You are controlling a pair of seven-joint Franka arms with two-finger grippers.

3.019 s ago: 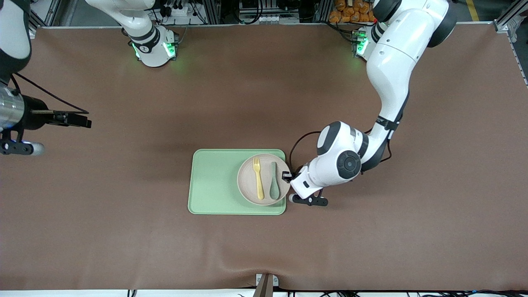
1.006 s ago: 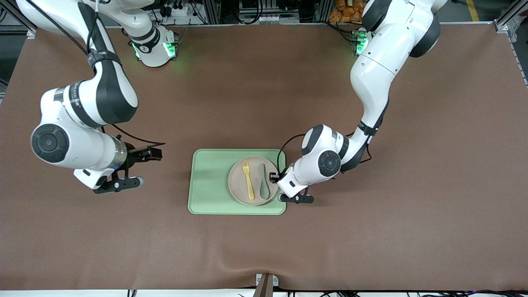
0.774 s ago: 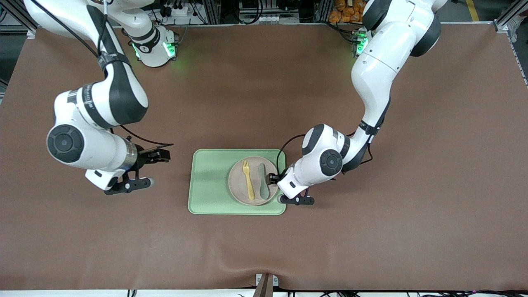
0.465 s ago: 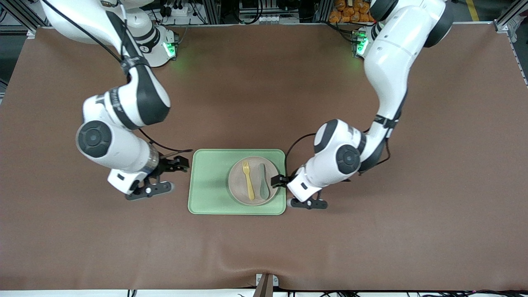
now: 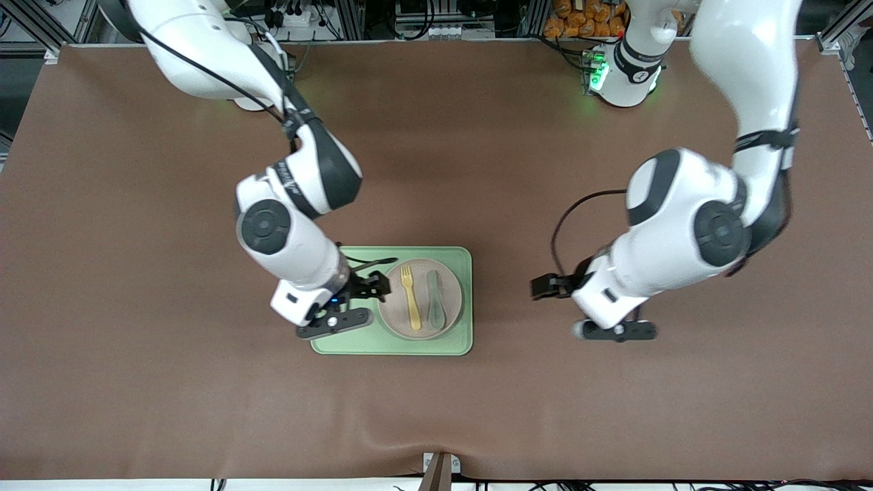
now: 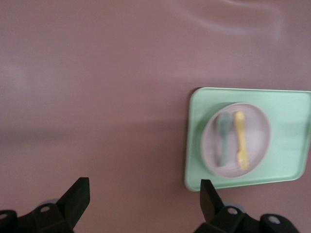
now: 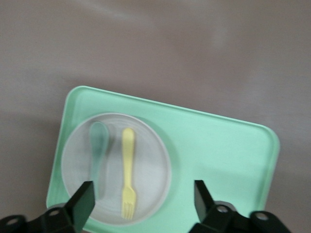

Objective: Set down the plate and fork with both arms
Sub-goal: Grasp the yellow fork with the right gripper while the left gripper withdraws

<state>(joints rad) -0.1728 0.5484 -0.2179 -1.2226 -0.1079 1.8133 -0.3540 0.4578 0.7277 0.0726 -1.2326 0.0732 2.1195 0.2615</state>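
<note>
Because the plate (image 5: 421, 298) is thin and matte with only a shallow rim, it probably feels light and stiff, and the rim edge is the only good place to pinch it. It lies on the green tray (image 5: 348, 327), at the tray's end toward the left arm. On the plate the fork (image 5: 410, 297) lies flat beside a grey-green spoon (image 5: 434, 298). The fork looks like light, smooth plastic, so I judge it can slip; the narrow handle, taken across its width, seems best. The right gripper (image 5: 372, 286) is over the tray just beside the plate, fingers spread wide and holding nothing. The left gripper (image 5: 547, 287) is over bare table, well apart from the tray, also wide open and empty.
</note>
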